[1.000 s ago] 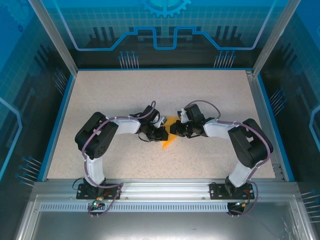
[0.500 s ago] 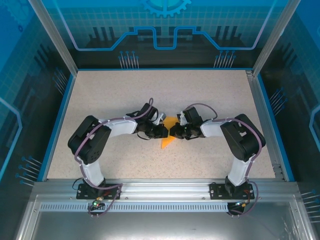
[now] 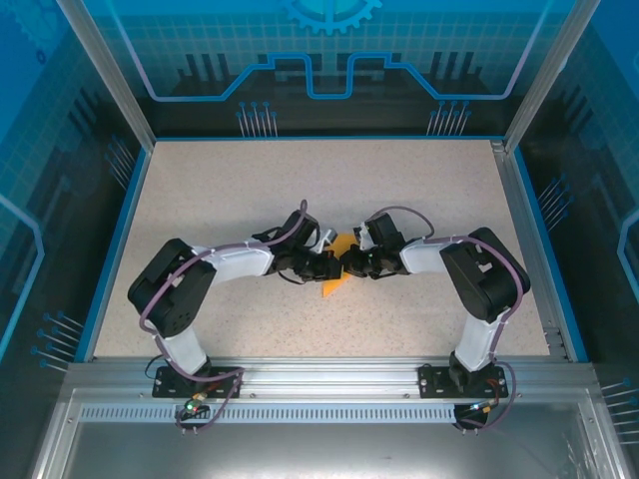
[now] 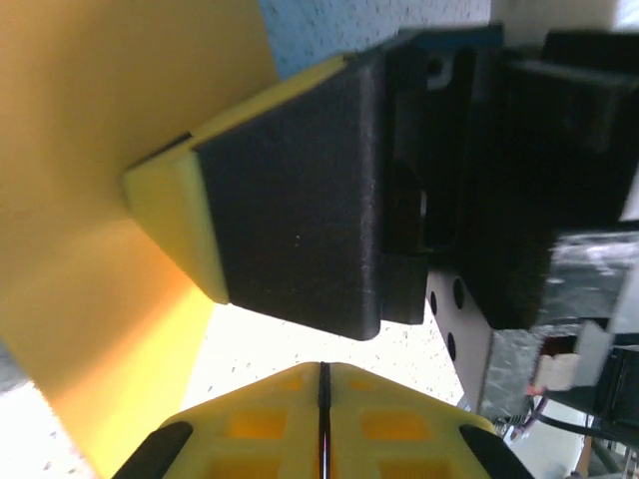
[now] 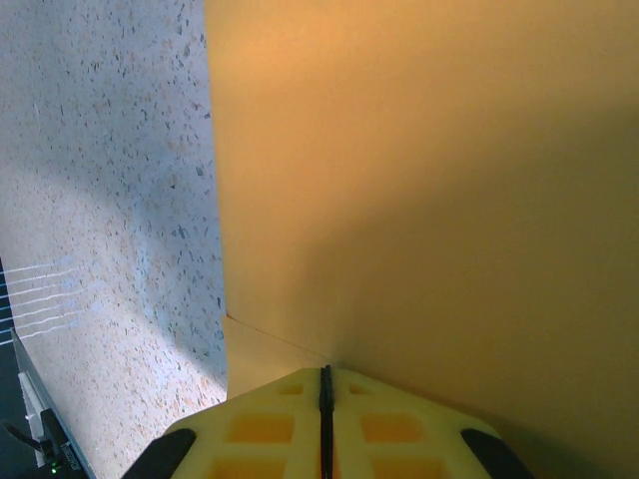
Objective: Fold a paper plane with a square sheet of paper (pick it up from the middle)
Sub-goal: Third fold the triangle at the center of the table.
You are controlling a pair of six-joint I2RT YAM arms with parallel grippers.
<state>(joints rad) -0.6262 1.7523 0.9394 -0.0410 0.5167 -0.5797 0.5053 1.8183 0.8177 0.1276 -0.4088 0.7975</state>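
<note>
From above, both arms reach inward and meet near the middle of the speckled worktop (image 3: 230, 190), the left fingers (image 3: 327, 265) and the right fingers (image 3: 349, 261) almost tip to tip. The orange paper (image 3: 333, 287) lies between and under them. It is folded, with one pointed end sticking out toward the near edge and a smaller patch showing on the far side. From this height I cannot tell how wide either pair stands. In the left wrist view, the left fingers (image 4: 324, 384) are pressed together, their yellow pads meeting along a thin dark seam. The paper (image 4: 100, 150) rises to the left of their tip, and a black finger with a yellow pad (image 4: 170, 210), belonging to the other arm, sits flat against it. In the right wrist view, the right fingers (image 5: 325, 384) are likewise closed, and the paper (image 5: 429, 200) lies flat under their tip, pressed there. A faint crease slants to the same spot, with the worktop (image 5: 100, 200) showing on the left.
</note>
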